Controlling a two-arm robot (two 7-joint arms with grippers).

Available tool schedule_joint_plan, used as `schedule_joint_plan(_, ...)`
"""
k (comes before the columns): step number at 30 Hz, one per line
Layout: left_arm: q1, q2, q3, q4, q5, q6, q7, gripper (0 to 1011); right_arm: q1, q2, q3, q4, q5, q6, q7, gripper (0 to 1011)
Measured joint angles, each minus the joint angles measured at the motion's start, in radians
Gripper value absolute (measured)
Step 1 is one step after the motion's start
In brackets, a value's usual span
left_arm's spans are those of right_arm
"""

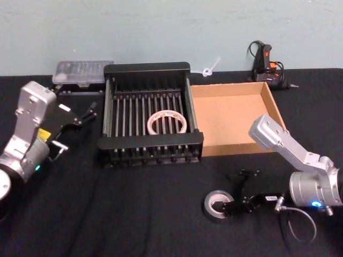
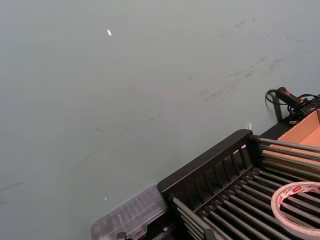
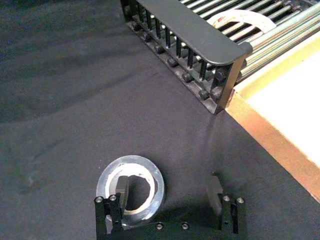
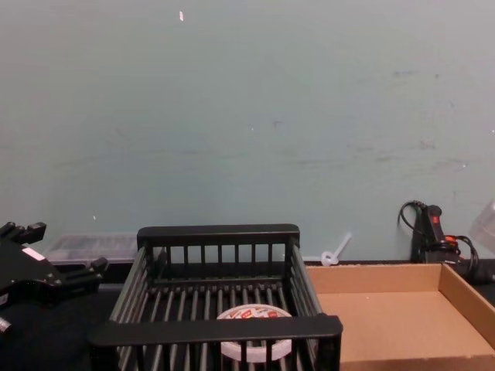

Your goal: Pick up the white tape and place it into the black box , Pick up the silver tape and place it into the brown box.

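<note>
**Black cloth, two boxes, one roll in and one on the table**

Black cloth covers the table; at the left, the left gripper is raised beside the black box, its fingers spread and empty, with a clear plastic case just behind it by the wall; inside the black box the white tape lies flat on the barred bottom, toward the box's right side, its red-and-white label showing in the chest view; touching the black box on its right is the brown box, with a black tool with cables behind its far right corner; in front of the brown box the silver tape lies flat on the cloth; the right gripper is low at it, jaws apart, one finger down in the roll's centre hole and the other outside its rim.
</note>
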Motion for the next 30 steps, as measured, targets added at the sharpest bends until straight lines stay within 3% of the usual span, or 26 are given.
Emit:
schedule_joint_plan(6, 0.0, 0.0, 0.0, 0.0, 0.0, 0.0, 0.0, 1002, 0.0, 0.0, 0.0, 0.0, 0.0, 0.0, 0.0, 976)
schedule_joint_plan(11, 0.0, 0.0, 0.0, 0.0, 0.0, 0.0, 0.0, 1001, 0.0, 0.001, 0.0, -0.001, 0.001, 0.0, -0.001, 865)
schedule_joint_plan(30, 0.0, 0.0, 0.0, 0.0, 0.0, 0.0, 0.0, 1002, 0.0, 0.001, 0.0, -0.001, 0.001, 0.0, -0.001, 256)
